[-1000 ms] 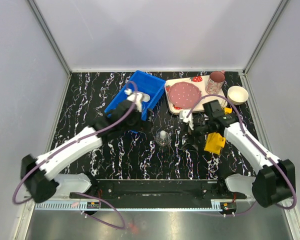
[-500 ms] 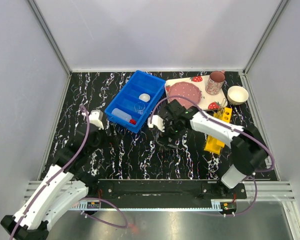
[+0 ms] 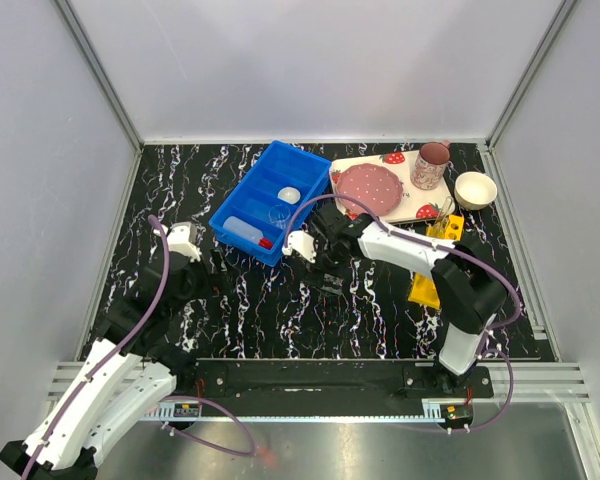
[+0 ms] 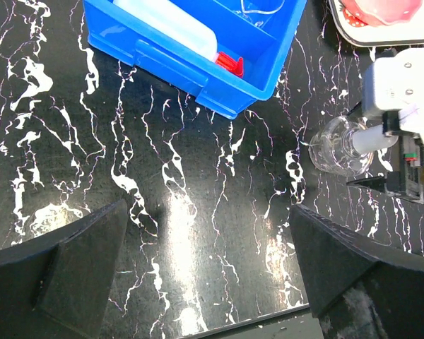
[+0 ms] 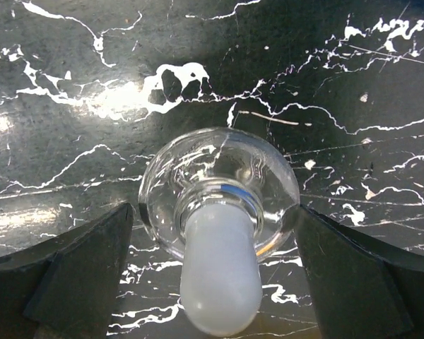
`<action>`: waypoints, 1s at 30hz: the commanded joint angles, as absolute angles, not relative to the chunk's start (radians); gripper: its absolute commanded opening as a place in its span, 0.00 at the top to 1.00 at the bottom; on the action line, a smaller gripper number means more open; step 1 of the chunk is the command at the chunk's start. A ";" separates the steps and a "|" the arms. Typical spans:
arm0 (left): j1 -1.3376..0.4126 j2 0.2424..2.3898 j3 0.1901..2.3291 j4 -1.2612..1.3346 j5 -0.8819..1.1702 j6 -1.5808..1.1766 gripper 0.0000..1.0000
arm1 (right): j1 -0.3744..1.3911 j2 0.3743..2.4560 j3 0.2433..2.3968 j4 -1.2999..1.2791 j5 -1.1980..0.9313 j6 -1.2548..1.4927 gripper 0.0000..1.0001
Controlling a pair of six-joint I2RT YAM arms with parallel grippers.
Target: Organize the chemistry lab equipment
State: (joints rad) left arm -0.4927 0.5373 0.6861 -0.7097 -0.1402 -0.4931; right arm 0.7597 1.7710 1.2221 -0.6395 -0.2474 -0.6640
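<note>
The round glass flask (image 5: 219, 198) sits on the black marbled tabletop (image 5: 339, 85), centred between the fingers of the spread right pincer (image 5: 215, 272); the left wrist view, unlike the right, shows the squeeze bottle (image 4: 173, 25) lying in the blue bin (image 4: 198, 78) beyond the spread left pincer (image 4: 208, 265)

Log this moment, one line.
right pincer: open, flanking round clear glass flask | left pincer: open, empty | white red-nozzled squeeze bottle: in blue plastic bin
</note>
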 commanded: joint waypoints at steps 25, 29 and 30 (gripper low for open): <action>-0.488 0.538 0.661 -0.618 -0.118 -0.517 0.01 | 0.779 1.822 1.321 -0.653 -0.250 -0.575 0.60; -0.488 0.569 0.621 -0.554 -0.040 -0.586 0.01 | 0.779 1.758 1.341 -0.699 -0.287 -0.584 0.63; -0.488 0.584 0.609 -0.539 -0.028 -0.601 0.01 | 0.778 1.750 1.357 -0.718 -0.291 -0.586 0.63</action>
